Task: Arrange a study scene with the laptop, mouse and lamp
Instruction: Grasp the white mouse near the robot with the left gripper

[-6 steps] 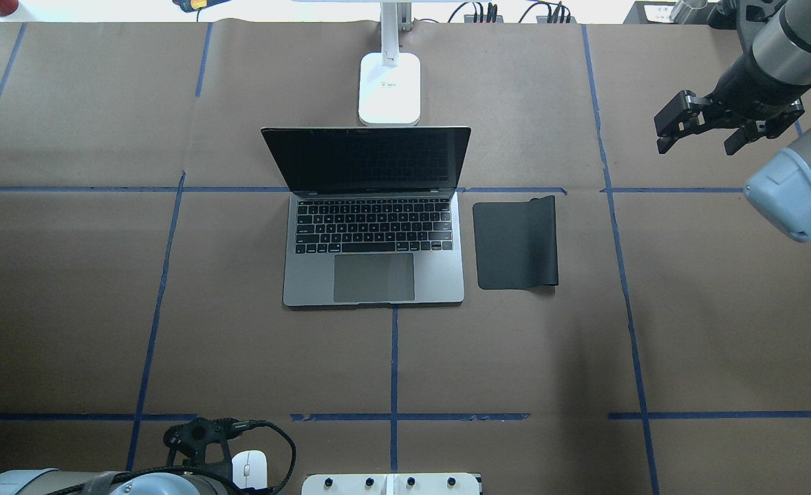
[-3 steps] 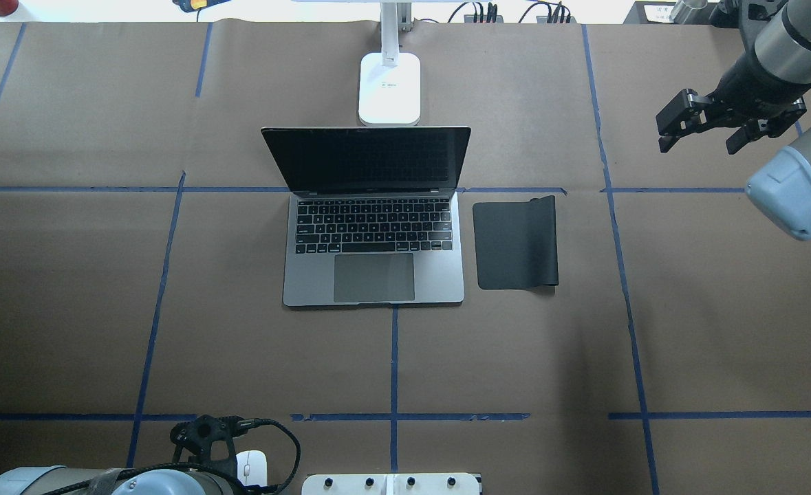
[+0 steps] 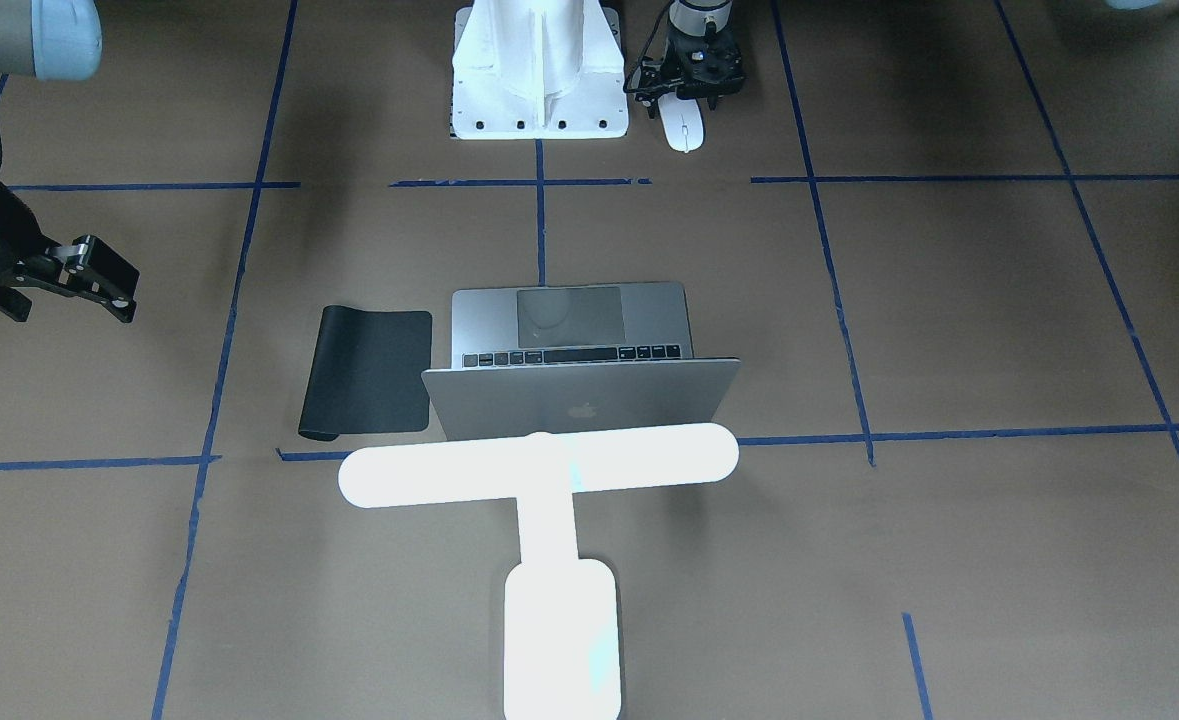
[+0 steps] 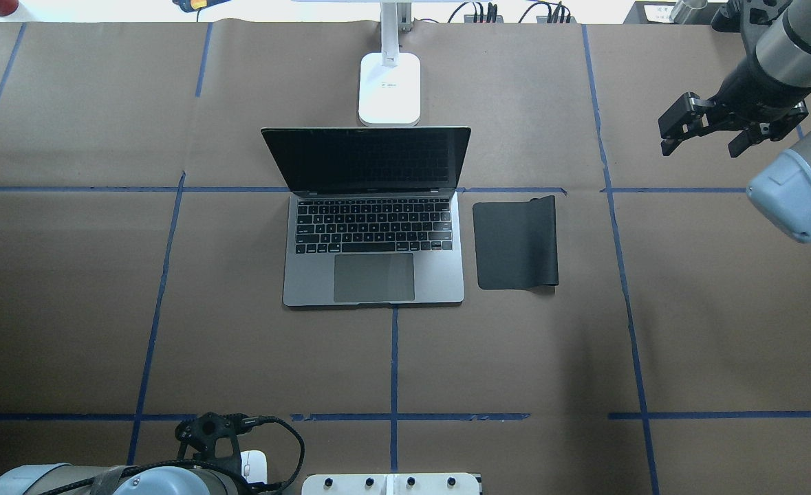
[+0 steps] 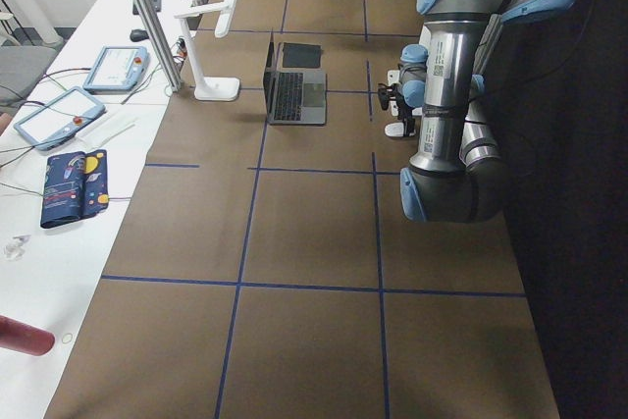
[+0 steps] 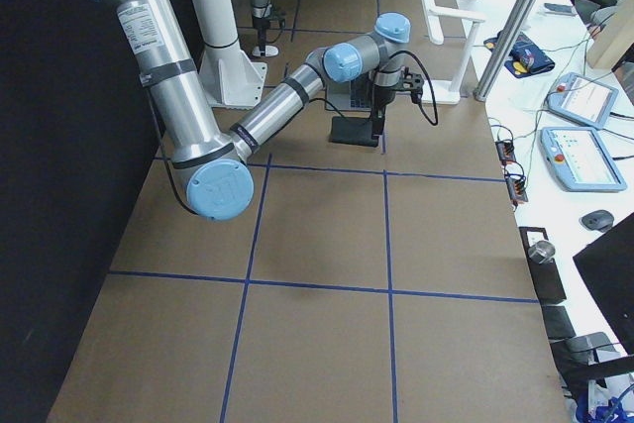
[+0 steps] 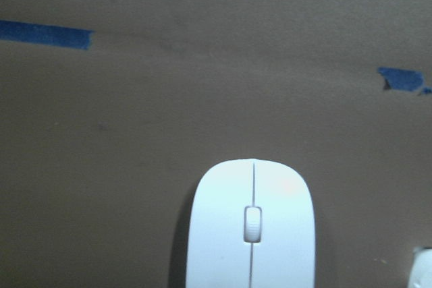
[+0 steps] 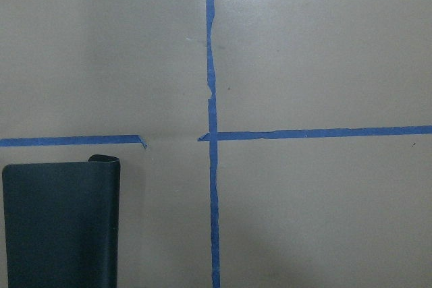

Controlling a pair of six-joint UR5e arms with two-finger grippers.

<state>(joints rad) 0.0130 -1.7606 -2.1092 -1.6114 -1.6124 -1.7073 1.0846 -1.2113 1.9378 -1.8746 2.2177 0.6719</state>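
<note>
The silver-grey laptop (image 4: 374, 271) stands open at the table's centre, its lid (image 3: 579, 400) facing the far side. Behind it is the white lamp (image 3: 539, 465), its base (image 4: 389, 86) on the paper. The white mouse (image 3: 686, 128) lies near the robot's base and fills the lower part of the left wrist view (image 7: 251, 227). My left gripper (image 3: 694, 85) hangs right over the mouse's rear end and looks open; its fingers do not show in the wrist view. Far off to the right, my right gripper (image 4: 699, 146) hovers open and holds nothing.
A flat black mouse pad (image 4: 515, 240) lies just right of the laptop, its right edge curled (image 8: 101, 161) over. The white ribbed pedestal (image 3: 539, 70) stands beside the mouse. Blue tape lines cross the brown paper. The right arm's elbow (image 4: 790, 196) overhangs the right edge.
My left gripper has slid to the right, covering more of the mouse in the overhead view. The right gripper has hardly moved. Laptop, lamp and pad are unmoved.
</note>
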